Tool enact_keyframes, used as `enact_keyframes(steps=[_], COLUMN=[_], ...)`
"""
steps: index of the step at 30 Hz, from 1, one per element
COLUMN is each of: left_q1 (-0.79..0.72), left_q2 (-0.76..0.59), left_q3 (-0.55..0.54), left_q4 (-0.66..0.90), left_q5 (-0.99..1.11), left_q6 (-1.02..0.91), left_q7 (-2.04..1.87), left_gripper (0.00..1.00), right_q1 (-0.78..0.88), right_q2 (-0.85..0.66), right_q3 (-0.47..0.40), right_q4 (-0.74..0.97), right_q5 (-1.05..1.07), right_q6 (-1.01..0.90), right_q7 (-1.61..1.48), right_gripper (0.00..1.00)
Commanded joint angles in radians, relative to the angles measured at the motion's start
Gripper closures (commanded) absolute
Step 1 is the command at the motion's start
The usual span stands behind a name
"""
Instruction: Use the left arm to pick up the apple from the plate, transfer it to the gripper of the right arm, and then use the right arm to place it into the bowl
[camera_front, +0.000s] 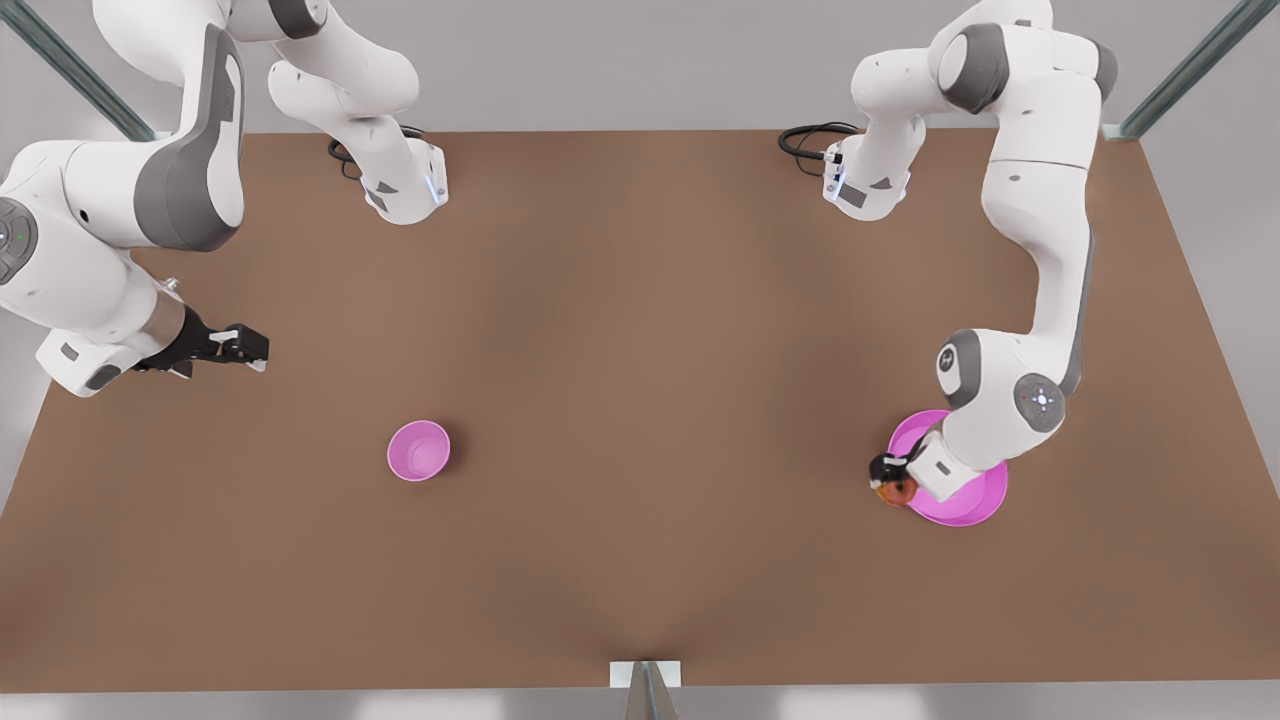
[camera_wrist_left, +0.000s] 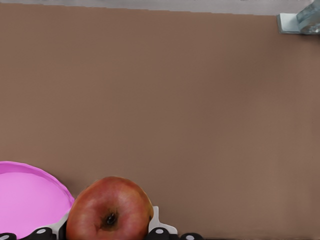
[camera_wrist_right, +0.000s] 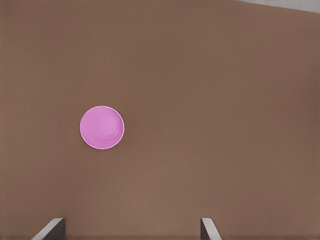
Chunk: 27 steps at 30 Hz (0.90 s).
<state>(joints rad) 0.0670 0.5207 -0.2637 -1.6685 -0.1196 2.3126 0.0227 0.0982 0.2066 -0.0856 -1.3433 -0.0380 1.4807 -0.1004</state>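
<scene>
The red-orange apple (camera_front: 895, 490) (camera_wrist_left: 110, 210) sits between the black linkage fingers (camera_wrist_left: 159, 231) of my left gripper (camera_front: 888, 475), which is shut on it. It hangs just past the rim of the pink plate (camera_front: 970, 505) (camera_wrist_left: 25, 200), on the side toward the front view's left. The left arm's wrist covers part of the plate. The small pink bowl (camera_front: 418, 451) (camera_wrist_right: 102, 127) stands empty on the table at the front view's left. My right gripper (camera_front: 245, 347) hovers open above the table, up and left of the bowl in the front view, with nothing between its fingertips (camera_wrist_right: 50, 229).
Both arm bases (camera_front: 405, 190) (camera_front: 865, 185) stand at the far edge of the brown table (camera_front: 640, 350), with black cables beside them. A metal bracket (camera_front: 646, 675) sits at the middle of the near edge. Frame posts rise at the far corners.
</scene>
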Motion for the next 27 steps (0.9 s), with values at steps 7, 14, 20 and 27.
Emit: enact_keyframes(steps=[7, 14, 20, 27], left_q1=[0.020, -0.098, -0.167, -0.230], left_q2=[0.019, 0.107, 0.303, 0.367], left_q3=[-0.281, -0.282, -0.282, -0.279], left_q4=[0.007, -0.002, 0.207, 0.294], left_q5=[-0.609, -1.187, -1.287, -1.287], left_q6=[-0.027, -0.022, -0.021, -0.013], left_q7=[0.485, 1.348, 1.694, 1.830], left_gripper=[0.28, 0.28, 0.34, 0.34], right_q1=[0.008, 0.015, 0.061, 0.066], right_q2=[-0.001, 0.080, 0.224, 0.356], right_q3=[0.012, 0.053, 0.092, 0.095], right_q4=[0.000, -0.003, -0.010, -0.036], right_q5=[0.047, 0.581, 0.848, 1.043], right_q6=[-0.005, 0.019, 0.070, 0.102], right_q7=[0.008, 0.133, 0.122, -0.056], right_gripper=[0.00, 0.00, 0.00, 0.00])
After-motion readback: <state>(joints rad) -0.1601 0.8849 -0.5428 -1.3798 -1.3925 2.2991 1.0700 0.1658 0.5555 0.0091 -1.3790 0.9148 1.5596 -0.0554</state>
